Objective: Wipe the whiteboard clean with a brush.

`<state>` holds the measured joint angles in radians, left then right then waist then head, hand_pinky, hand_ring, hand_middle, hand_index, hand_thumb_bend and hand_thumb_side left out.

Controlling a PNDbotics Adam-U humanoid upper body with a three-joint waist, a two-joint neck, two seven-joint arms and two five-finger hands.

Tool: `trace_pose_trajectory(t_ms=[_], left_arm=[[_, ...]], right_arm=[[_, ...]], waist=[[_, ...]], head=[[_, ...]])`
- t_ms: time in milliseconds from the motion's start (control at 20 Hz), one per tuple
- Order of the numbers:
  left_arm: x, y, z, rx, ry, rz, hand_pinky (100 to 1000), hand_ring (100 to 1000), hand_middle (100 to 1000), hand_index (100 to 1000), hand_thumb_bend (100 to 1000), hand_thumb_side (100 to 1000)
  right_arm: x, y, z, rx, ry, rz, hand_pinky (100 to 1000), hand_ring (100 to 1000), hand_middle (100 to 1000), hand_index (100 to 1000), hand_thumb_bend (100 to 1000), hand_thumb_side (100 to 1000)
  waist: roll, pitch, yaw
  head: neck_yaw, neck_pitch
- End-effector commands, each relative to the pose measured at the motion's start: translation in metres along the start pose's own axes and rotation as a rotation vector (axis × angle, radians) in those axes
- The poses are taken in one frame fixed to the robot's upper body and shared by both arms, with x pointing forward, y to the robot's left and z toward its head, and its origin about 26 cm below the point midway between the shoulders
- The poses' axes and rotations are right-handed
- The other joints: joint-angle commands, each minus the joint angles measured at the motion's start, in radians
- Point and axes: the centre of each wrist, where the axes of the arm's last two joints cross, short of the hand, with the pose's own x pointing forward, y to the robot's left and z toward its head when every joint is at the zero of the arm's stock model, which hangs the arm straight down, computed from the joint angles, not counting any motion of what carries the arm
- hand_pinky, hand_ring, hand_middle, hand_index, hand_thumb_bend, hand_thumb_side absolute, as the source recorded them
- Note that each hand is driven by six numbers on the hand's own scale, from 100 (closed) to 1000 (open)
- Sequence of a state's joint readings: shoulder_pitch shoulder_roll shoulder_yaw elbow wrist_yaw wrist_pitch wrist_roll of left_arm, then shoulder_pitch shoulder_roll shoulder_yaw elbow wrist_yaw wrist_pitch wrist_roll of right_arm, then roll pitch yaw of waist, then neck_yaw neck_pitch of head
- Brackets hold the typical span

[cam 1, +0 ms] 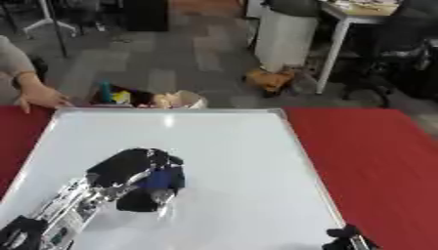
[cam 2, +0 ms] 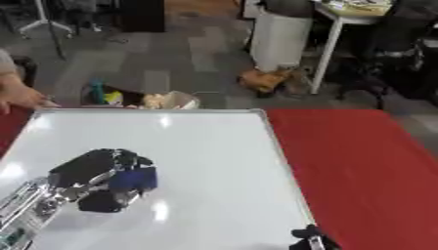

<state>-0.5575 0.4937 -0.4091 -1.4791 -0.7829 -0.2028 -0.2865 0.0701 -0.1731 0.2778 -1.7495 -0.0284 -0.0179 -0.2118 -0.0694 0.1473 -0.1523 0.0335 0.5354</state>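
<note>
A white whiteboard with a silver frame lies flat on the red table; I see no marks on it. My left hand is on the board's left half, fingers curled round a blue brush that presses on the surface. The left arm comes in from the lower left corner. My right hand shows only as dark fingertips at the bottom edge, just past the board's lower right corner.
A person's hand rests at the board's far left corner. Beyond the table's far edge stand a box of coloured items, a white bin and a desk leg on the grey floor.
</note>
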Motion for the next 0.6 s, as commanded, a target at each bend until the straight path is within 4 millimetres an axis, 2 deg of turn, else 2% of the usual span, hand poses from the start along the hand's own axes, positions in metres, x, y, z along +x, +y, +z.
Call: trace_pose_trajectory(t_ms=[50, 300, 600], left_arm=[[0.004, 0.013, 0.005, 0.020, -0.022, 0.009, 667, 607, 617, 884, 100, 931], [0.011, 0.019, 0.016, 0.093, -0.076, 0.172, 649, 579, 600, 892, 100, 975], [0.012, 0.040, 0.036, 0.244, -0.146, 0.483, 612, 556, 590, 923, 100, 990]], right_arm=[[0.001, -0.007, -0.001, -0.007, -0.004, 0.018, 598, 632, 475, 682, 100, 904], [0.001, -0.007, -0.001, -0.011, -0.006, 0.017, 598, 632, 475, 681, 100, 904], [0.000, -0.008, -0.001, -0.018, -0.002, 0.017, 598, 632, 475, 681, 100, 902]], waist=[[0.005, -0.013, -0.001], [0.007, -0.014, 0.004], [0.007, -0.019, 0.011]], head=[[-0.004, 0.001], [-0.008, 0.001], [-0.014, 0.002]])
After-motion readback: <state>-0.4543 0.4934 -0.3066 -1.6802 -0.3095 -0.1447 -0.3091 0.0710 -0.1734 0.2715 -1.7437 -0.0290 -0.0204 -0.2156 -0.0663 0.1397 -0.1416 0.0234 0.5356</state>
